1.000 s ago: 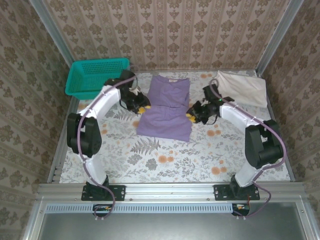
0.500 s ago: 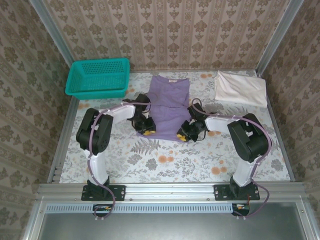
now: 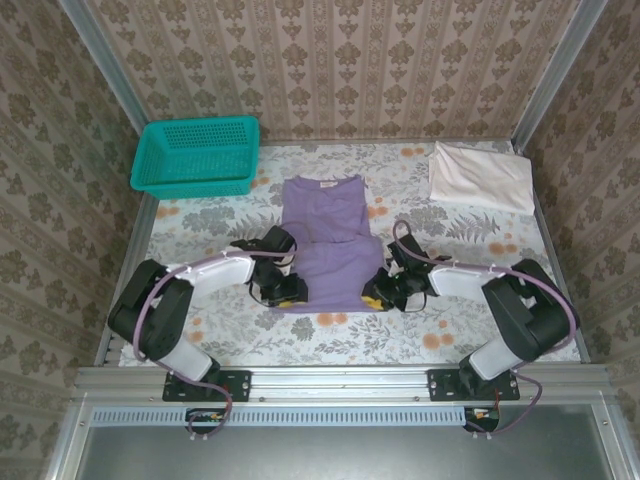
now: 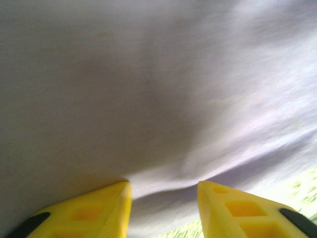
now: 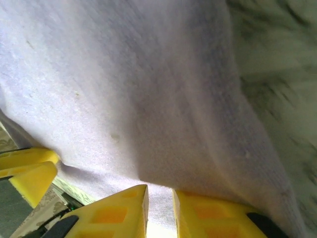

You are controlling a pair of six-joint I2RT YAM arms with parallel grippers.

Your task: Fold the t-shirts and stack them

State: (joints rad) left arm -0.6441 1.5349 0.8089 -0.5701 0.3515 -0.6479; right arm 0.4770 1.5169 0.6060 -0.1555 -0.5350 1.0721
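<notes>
Left hand [image 4: 163, 187] stands fairly wide across the near hem of the lavender t-shirt [image 3: 325, 235]; right hand [image 5: 159, 192] pinches that hem narrowly; bare bench [image 3: 330, 335] lies on both flanks; two shirts, the off-white t-shirt [image 3: 480, 175] far right; one basket [image 3: 195, 155] far left; both wrist views blurred.

The left arm [image 3: 205, 270] and right arm [image 3: 462, 280] had white shells and bulky black joints, with a purple cable [image 3: 400, 232] along each. Their base plates [image 3: 205, 383] were black, and the fingers [image 4: 237, 213] were bright yellow with black pads.
</notes>
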